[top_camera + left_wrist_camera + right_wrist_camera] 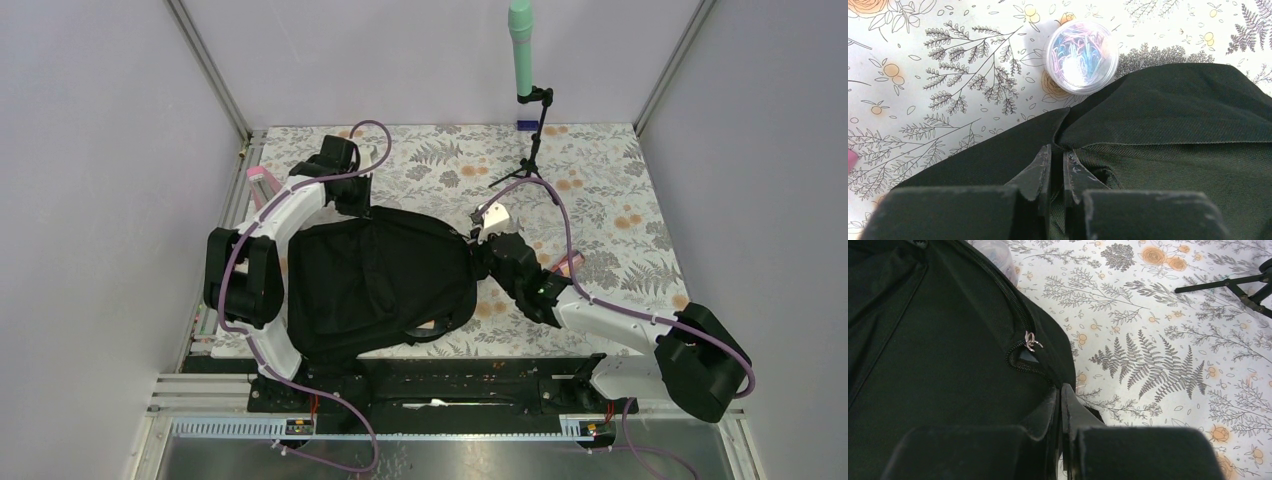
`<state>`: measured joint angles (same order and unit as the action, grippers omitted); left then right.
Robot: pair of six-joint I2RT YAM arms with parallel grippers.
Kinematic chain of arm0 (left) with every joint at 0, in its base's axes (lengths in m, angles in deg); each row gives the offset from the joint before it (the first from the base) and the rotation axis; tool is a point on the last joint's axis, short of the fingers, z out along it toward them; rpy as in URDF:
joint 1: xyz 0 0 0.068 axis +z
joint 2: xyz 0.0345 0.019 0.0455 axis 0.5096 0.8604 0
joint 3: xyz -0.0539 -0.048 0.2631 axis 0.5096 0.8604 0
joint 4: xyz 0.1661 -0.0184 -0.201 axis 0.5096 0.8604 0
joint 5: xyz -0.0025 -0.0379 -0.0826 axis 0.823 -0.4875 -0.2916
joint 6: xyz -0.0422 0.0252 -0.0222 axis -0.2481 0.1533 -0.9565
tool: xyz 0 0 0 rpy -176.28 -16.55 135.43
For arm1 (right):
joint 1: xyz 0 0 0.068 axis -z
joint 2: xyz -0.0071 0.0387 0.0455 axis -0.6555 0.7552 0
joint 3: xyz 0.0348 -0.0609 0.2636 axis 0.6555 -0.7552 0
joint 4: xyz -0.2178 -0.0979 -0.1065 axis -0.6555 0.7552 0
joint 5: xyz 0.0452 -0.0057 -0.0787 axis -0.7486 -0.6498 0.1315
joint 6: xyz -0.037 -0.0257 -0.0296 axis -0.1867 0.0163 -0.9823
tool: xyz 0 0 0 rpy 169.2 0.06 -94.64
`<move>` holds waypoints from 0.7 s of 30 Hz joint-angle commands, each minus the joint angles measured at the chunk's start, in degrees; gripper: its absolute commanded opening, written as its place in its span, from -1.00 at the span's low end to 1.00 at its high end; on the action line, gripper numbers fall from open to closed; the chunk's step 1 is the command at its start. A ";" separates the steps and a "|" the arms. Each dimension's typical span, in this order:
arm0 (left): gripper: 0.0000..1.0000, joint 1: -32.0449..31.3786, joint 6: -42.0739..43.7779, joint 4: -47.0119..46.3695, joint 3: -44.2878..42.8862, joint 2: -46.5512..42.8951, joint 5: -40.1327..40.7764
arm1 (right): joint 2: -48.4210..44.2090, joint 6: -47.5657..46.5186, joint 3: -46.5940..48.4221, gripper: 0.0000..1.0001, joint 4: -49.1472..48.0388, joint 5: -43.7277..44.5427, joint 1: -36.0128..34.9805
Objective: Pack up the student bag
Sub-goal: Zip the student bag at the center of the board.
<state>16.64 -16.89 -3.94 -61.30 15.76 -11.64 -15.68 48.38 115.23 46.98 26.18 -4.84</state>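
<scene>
The student bag (380, 285) is a large black fabric backpack lying flat in the middle of the flowered table. My left gripper (356, 207) is at the middle of its far edge. In the left wrist view the left gripper (1058, 151) is shut on a fold of the bag's fabric (1168, 110). My right gripper (484, 256) is at the bag's right edge. In the right wrist view the right gripper (1059, 388) is shut on the rim of the bag (938, 355), just below a short open stretch of zip with a silver zip pull (1032, 342).
A round clear tub of coloured bands (1081, 56) stands against the bag's far edge. A small tripod (535, 150) holding a green cylinder (520, 45) stands at the back right. A pink object (262, 180) lies at the table's left edge.
</scene>
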 commanded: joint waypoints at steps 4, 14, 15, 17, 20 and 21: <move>-0.16 2.97 2.87 -4.78 -1.60 -6.22 2.05 | 1.12 -1.06 4.05 -1.00 1.71 2.87 -1.22; 0.62 -2.68 11.08 -26.86 8.96 -15.83 -19.10 | 1.39 -3.19 6.98 -1.00 2.05 1.18 -1.22; 0.63 -3.00 11.34 -28.02 8.60 -14.85 -21.44 | 1.44 -3.20 6.88 -1.00 2.00 1.12 -1.22; 0.63 -4.19 13.06 -27.17 6.22 -11.22 -24.02 | 1.46 -3.08 6.78 -1.00 1.89 1.16 -1.22; 0.62 -6.13 15.88 -21.39 1.04 -5.38 -26.79 | 1.09 -2.95 6.32 -1.00 1.81 1.05 -1.22; 0.62 -6.47 16.23 -20.40 -0.14 -3.74 -28.00 | 0.93 -2.94 6.21 -1.00 1.73 1.07 -1.22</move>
<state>11.66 -5.04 -25.34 -56.45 5.75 -30.99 -14.00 46.02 119.82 50.06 26.74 -5.80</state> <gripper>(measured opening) 0.814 0.022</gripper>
